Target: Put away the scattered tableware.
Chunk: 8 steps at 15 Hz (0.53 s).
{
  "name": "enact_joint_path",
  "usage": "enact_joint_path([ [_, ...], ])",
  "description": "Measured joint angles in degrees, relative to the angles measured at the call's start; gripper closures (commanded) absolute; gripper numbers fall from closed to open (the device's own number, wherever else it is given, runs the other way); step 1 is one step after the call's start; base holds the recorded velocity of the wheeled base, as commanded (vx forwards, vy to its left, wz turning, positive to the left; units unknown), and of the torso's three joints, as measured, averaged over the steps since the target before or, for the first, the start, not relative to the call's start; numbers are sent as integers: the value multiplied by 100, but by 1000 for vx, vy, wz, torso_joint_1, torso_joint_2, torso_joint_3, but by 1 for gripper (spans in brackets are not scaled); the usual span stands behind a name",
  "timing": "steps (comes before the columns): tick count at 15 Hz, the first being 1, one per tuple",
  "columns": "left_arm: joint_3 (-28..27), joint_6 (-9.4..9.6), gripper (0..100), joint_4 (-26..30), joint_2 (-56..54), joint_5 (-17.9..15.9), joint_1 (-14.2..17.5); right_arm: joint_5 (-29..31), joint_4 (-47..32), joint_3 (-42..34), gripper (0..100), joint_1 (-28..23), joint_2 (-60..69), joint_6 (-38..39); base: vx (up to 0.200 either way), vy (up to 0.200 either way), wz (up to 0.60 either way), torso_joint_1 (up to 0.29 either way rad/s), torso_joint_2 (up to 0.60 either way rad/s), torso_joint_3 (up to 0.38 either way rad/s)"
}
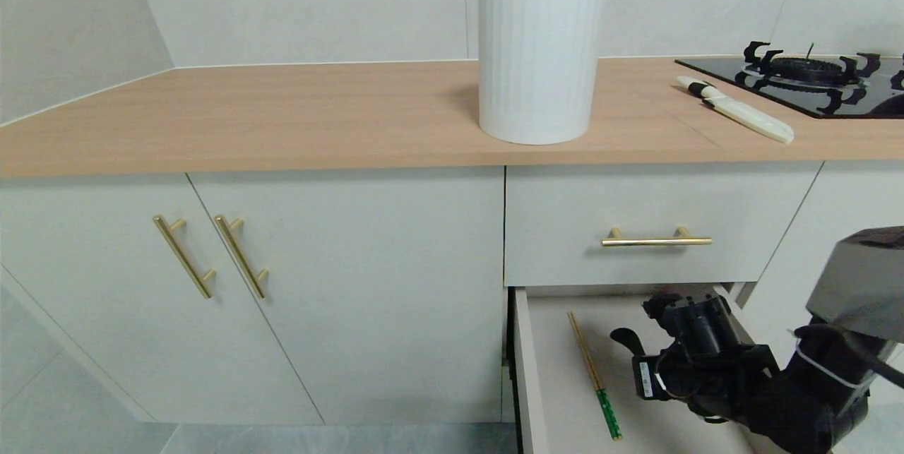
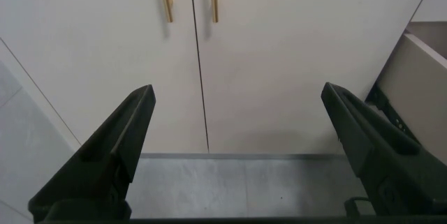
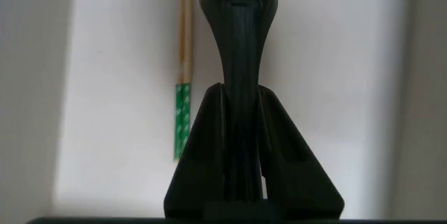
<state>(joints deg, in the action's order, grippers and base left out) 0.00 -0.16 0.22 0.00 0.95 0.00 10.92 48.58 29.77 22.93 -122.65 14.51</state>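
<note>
Cabinet doors stand shut at left. The left gripper hangs before them, fingers spread wide and holding nothing. A white canister sits back from the countertop edge. In the open drawer, chopsticks lie near its left wall, with pale drawer floor to their right. Over that floor the right gripper clamps a black spoon. A knife lies beside the hob.

- Head: high, forward-down on counter, doors, drawer.
- Left wrist: low, facing same doors.
- Right wrist: close inside drawer; chopsticks shared with head.
</note>
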Motion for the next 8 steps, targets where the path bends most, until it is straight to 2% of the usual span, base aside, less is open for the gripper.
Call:
enact_joint_path([
  [4,0,0,0,2,0,0,0,210,723,-1,100,-24,-792,40,0,0,0,0,0,0],
  [8,0,0,0,2,0,0,0,224,816,30,100,-37,-1130,35,0,0,0,0,0,0],
])
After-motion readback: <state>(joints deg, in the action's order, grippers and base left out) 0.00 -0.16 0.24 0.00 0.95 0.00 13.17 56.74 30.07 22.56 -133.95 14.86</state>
